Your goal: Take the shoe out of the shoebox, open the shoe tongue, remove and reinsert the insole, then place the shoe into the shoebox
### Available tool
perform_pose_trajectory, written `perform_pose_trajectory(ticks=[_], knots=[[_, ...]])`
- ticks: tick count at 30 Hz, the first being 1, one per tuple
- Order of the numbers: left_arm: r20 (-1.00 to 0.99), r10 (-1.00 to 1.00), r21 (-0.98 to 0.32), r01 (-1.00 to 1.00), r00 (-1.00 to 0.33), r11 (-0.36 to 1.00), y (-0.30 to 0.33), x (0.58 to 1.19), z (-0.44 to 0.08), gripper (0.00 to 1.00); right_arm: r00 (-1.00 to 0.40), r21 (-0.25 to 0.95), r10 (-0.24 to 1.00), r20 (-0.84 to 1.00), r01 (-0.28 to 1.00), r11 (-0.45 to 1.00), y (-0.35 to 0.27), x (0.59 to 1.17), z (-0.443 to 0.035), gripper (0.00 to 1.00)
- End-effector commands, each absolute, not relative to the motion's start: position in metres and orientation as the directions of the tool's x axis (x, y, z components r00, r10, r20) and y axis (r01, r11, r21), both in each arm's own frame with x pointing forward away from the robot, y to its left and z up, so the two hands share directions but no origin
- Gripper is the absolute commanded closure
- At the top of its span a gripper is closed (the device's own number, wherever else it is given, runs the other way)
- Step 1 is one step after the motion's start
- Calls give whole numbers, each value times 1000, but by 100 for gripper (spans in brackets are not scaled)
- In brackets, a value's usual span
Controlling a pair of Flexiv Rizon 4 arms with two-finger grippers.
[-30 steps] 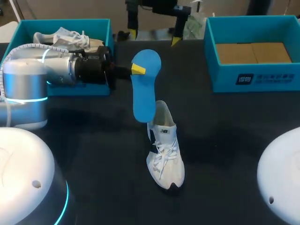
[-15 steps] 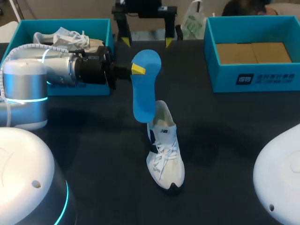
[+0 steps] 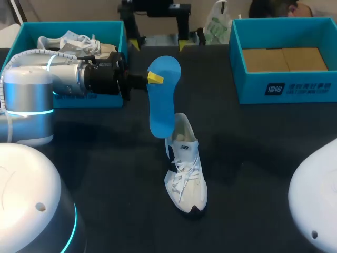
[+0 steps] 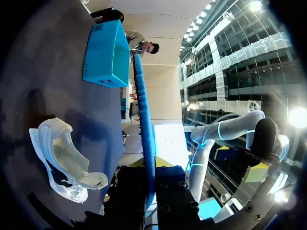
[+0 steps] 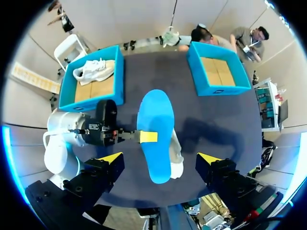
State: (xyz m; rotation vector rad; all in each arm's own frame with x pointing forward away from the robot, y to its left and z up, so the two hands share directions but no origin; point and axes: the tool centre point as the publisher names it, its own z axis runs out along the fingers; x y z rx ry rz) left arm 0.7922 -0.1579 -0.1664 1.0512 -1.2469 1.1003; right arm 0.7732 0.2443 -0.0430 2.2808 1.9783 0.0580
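Over the last second the right gripper (image 3: 158, 45), held high above the table (image 3: 253, 147), has drifted toward the robot's left. The left arm, insole and shoe show no shift. The right gripper's fingers are spread wide and carry nothing. The left gripper (image 3: 155, 78) is closed on the upper part of the blue insole (image 3: 162, 100), holding it about level, well above the white shoe (image 3: 185, 168). Insole and shoe do not touch.

The shoe stands on the table between the two teal shoeboxes, toe toward the robot and opening facing the insole. The left shoebox (image 3: 113, 26) holds a second white shoe (image 3: 73, 43). The right shoebox (image 3: 284, 84) shows only its cardboard floor.

Judged progress: unboxing, tongue opening and insole removal are done. Reinsertion appears to be in hand, and returning the shoe to a shoebox remains.
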Motion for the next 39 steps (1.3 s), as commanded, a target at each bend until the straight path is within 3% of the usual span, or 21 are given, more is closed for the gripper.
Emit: perform_pose_trajectory(ticks=[1,12,20,39], knots=[[999,44,2,-986,9,169,-158,791,-166,100,146,112,987,64,982,-153,225,772,-47,0],[999,44,2,-986,9,169,-158,791,-166,100,168,104,948,269,974,-202,196,770,-47,0],[999,44,2,-986,9,169,-158,791,-166,100,136,109,848,513,969,-221,173,767,-48,0],[999,44,2,-986,9,169,-158,791,-166,100,63,68,607,793,979,-190,143,771,-76,0]])
